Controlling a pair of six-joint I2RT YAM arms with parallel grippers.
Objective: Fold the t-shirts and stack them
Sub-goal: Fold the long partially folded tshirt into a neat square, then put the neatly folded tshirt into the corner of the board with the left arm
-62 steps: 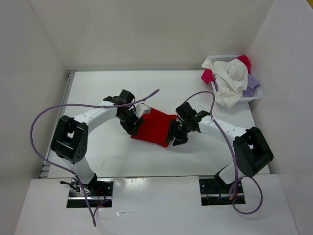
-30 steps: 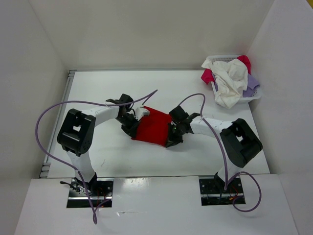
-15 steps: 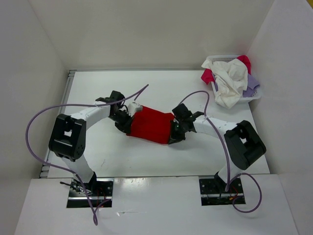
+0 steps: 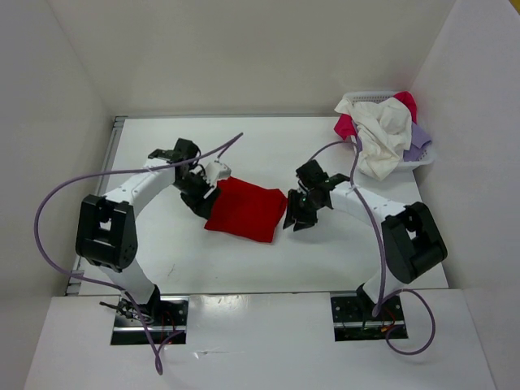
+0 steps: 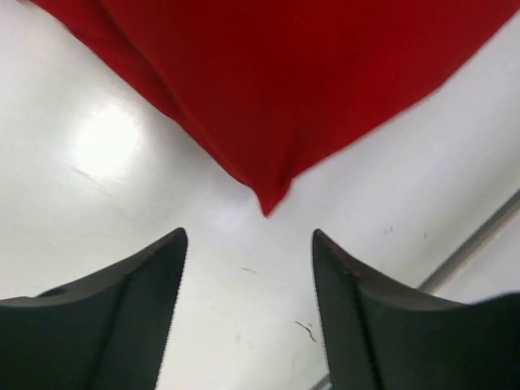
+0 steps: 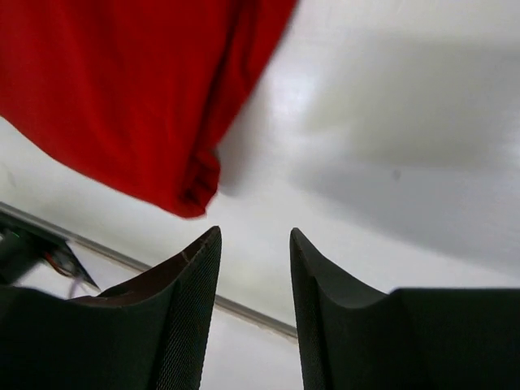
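Note:
A red t-shirt lies folded in a flat rectangle in the middle of the table. My left gripper hovers just off its left edge, open and empty. In the left wrist view a corner of the red t-shirt points at the gap of the left gripper without touching it. My right gripper stands off the shirt's right edge, also open and empty. The right wrist view has the red t-shirt up and left of the right gripper. An off-white t-shirt, a pinkish red one and a lavender one are heaped at the back right.
The white mesh basket holding the heaped shirts sits in the table's back right corner, against the right wall. White walls close in the table on the left, back and right. Purple cables loop above both arms.
Both grippers were shut on the red t-shirt's edges; now both are open and have drawn back outward. The shirt lies released, flatter and a little nearer the front.

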